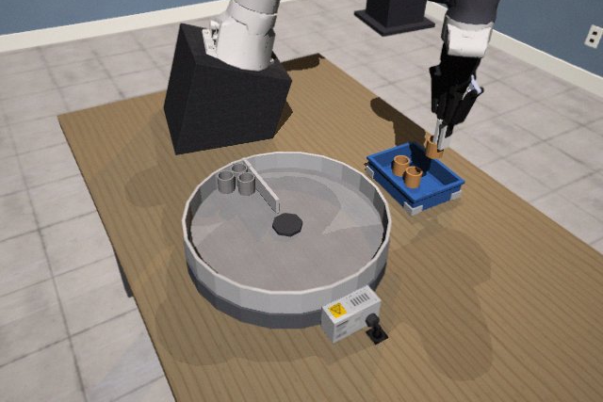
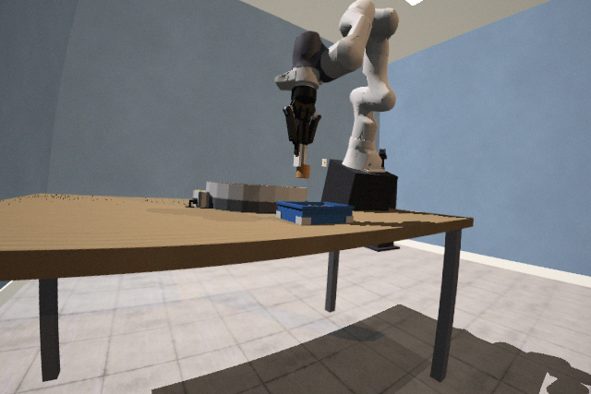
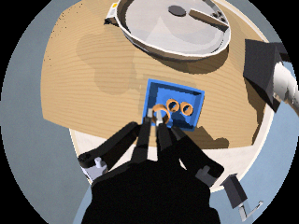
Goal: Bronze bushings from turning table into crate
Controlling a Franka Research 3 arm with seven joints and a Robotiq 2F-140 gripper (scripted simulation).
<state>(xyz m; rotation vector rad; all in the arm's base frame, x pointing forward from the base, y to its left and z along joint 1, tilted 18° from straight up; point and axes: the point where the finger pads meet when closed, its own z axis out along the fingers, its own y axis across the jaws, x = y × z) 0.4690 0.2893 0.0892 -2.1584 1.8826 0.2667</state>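
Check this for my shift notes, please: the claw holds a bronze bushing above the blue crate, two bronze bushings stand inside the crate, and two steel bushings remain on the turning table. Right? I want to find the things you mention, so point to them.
Not quite: the top view shows three steel bushings [image 1: 236, 181] on the turning table [image 1: 287, 302], not two. The rest of your statement stands.
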